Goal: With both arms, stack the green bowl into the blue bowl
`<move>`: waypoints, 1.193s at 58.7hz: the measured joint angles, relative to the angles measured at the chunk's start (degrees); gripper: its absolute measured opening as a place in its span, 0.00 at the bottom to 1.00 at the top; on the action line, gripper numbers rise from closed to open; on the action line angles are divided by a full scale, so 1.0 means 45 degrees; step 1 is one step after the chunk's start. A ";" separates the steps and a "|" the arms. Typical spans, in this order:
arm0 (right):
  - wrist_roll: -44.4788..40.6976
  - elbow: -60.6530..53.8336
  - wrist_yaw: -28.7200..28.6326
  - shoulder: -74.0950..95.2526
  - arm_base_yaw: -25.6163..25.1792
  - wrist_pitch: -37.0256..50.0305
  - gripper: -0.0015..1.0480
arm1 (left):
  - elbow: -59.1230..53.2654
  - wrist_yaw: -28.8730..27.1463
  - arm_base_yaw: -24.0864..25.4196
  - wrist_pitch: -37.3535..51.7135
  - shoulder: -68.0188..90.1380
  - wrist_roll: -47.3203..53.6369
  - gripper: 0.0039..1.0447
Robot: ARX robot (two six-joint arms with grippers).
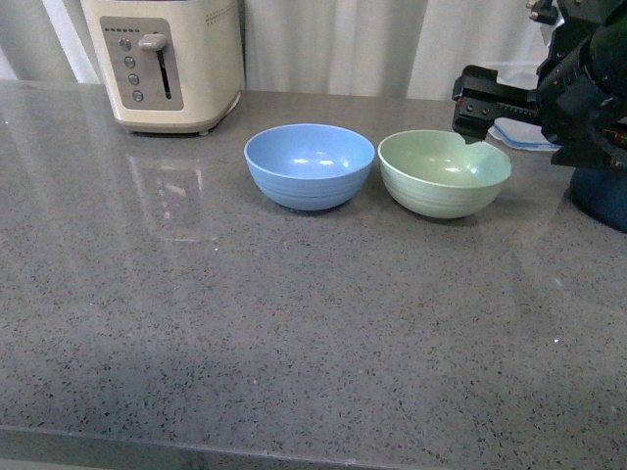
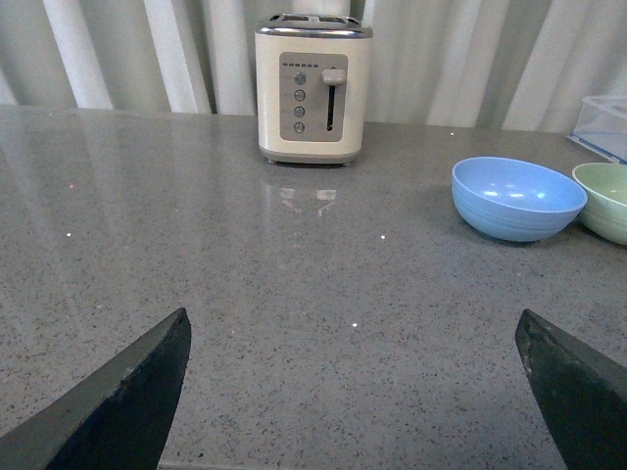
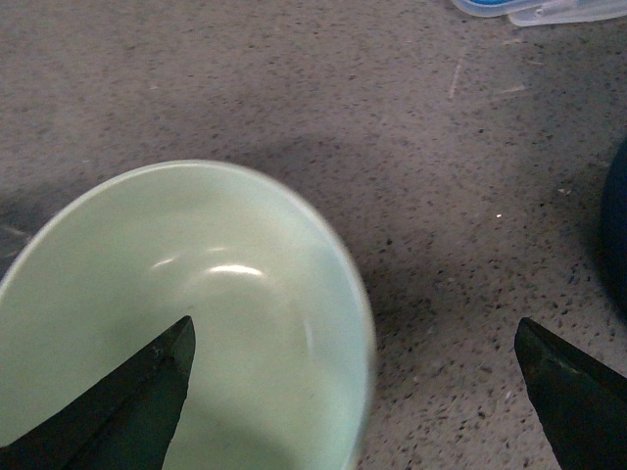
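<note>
The green bowl [image 1: 445, 172] stands upright on the grey counter, just right of the blue bowl [image 1: 310, 165]; the two are close, not touching. My right gripper [image 1: 474, 119] hangs open above the green bowl's far right rim. In the right wrist view [image 3: 353, 372] its jaws straddle that rim, one finger [image 3: 118, 411] over the bowl's [image 3: 196, 313] inside, the other over the counter. My left gripper [image 2: 353, 367] is open and empty over bare counter; it is out of the front view. Both bowls show at the side of the left wrist view, blue [image 2: 517, 198] and green [image 2: 602, 201].
A cream toaster [image 1: 167, 61] stands at the back left of the counter [image 1: 294, 323]. A dark navy pot [image 1: 602, 196] sits at the right edge behind my right arm. A clear container with a blue lid [image 1: 519, 135] lies behind the green bowl. White curtains hang behind.
</note>
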 joint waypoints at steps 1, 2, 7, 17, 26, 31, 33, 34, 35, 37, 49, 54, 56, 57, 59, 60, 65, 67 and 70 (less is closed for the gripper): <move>0.0039 0.0083 0.0010 0.0126 -0.0044 -0.0058 0.90 | 0.0000 0.0000 0.0000 0.0000 0.0000 0.0000 0.94; 0.0039 0.0160 0.0058 0.0233 -0.0078 -0.0102 0.90 | 0.0000 0.0000 0.0000 0.0000 0.0000 0.0000 0.94; 0.0058 0.0432 0.0253 0.0670 -0.0219 -0.0219 0.90 | 0.0000 0.0000 0.0000 0.0000 0.0000 0.0000 0.94; 0.0078 0.0622 0.0257 0.1054 -0.0243 -0.0413 0.76 | 0.0000 0.0000 0.0000 0.0000 0.0000 0.0000 0.94; 0.0078 0.0704 0.0209 0.1205 -0.0199 -0.0515 0.53 | 0.0000 0.0000 0.0000 0.0000 0.0000 0.0000 0.94; 0.0078 0.0772 0.0204 0.1224 -0.0189 -0.0529 0.43 | 0.0000 0.0000 0.0000 0.0000 0.0000 0.0000 0.94; 0.0073 0.0816 0.0219 0.1229 -0.0189 -0.0534 0.37 | 0.0000 0.0000 0.0000 0.0000 0.0000 0.0000 0.94; 0.0073 0.0826 0.0223 0.1229 -0.0189 -0.0534 0.36 | 0.0000 -0.0005 0.0000 0.0000 0.0000 0.0000 0.94; 0.0073 0.0835 0.0223 0.1229 -0.0189 -0.0534 0.34 | 0.0000 0.0000 0.0000 0.0000 0.0000 0.0000 0.94; 0.0073 0.0869 0.0223 0.1229 -0.0194 -0.0544 0.29 | 0.0000 0.0000 0.0000 0.0000 0.0000 0.0000 0.94; -0.0015 0.0894 0.0219 0.1175 -0.0199 -0.0554 0.03 | 0.0000 0.0000 0.0000 0.0000 0.0000 0.0000 0.94; -0.0126 0.0894 0.0243 0.0962 -0.0194 -0.0583 0.01 | 0.0000 0.0000 0.0000 0.0000 0.0000 0.0000 0.94; -0.0170 0.0894 0.0277 0.0811 -0.0170 -0.0593 0.01 | 0.0000 0.0000 0.0000 0.0000 0.0000 0.0000 0.94; -0.0185 0.0894 0.0277 0.0758 -0.0165 -0.0593 0.01 | 0.0000 0.0000 0.0000 0.0000 0.0000 0.0000 0.94; -0.0233 0.0894 0.0248 0.0578 -0.0117 -0.0597 0.01 | 0.0000 -0.0005 0.0000 0.0000 0.0000 0.0000 0.94; -0.0248 0.0899 0.0233 0.0437 -0.0092 -0.0607 0.01 | 0.0000 -0.0005 0.0000 0.0000 0.0000 0.0000 0.94; -0.0253 0.1224 0.0117 -0.0291 0.0219 -0.0729 0.01 | 0.0000 0.0000 0.0000 0.0000 0.0000 0.0000 0.94; -0.0248 0.1506 0.0005 -0.0525 0.0432 -0.0792 0.01 | 0.0000 0.0000 0.0000 0.0000 0.0000 0.0000 0.94; -0.0243 0.1894 -0.0107 -0.0753 0.0772 -0.0831 0.01 | 0.0000 0.0000 0.0000 0.0000 0.0000 0.0000 0.94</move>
